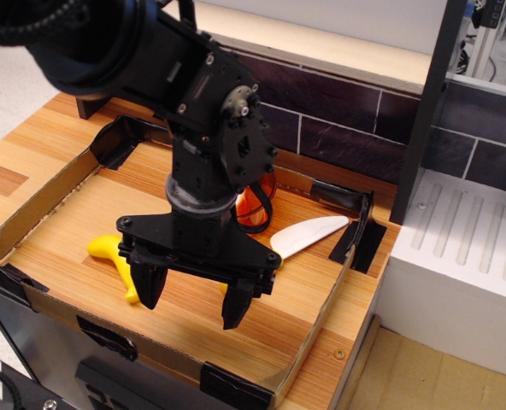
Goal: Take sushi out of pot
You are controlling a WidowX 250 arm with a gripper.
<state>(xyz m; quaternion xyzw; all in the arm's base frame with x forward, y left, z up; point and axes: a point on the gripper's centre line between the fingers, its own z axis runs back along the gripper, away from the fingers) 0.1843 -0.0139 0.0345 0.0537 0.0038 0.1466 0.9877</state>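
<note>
My gripper [193,299] hangs open and empty over the wooden board, fingers pointing down. The orange translucent pot [258,205] stands behind the arm's wrist and is mostly hidden by it; only a part of its right side shows. The sushi is partly in view in the pot; the arm covers the rest. The gripper is in front of the pot, nearer the board's front edge.
A yellow banana [108,250] lies just left of the left finger. A white toy knife blade [308,235] lies right of the wrist. Low cardboard walls [39,201] with black tape ring the board. A white block [467,256] stands at the right.
</note>
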